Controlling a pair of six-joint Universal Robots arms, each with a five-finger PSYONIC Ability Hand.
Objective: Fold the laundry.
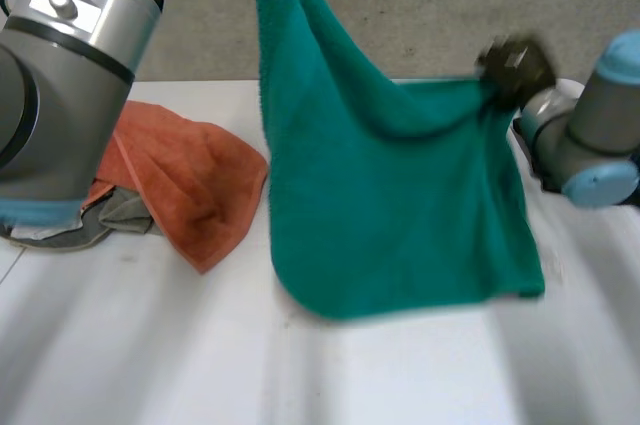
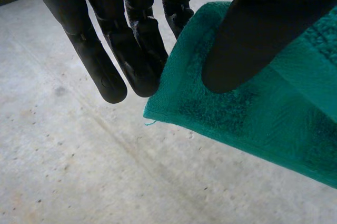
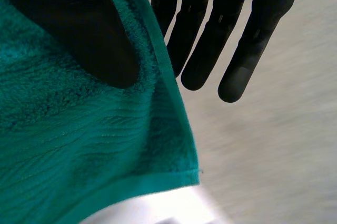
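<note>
Left hand (image 2: pixel 253 29) and right hand (image 3: pixel 79 29) each pinched a corner of the green towel (image 1: pixel 400 205).
Thumbs clamped the cloth against straight fingers (image 2: pixel 100 71); it hung spread between both hands over the bench (image 1: pixel 400 375), near an orange cloth (image 1: pixel 200 185).

We read no text, label, brand or number on green towel (image 1: pixel 400 215), orange towel (image 1: pixel 200 185), table (image 1: pixel 150 365); nothing legible anywhere.
</note>
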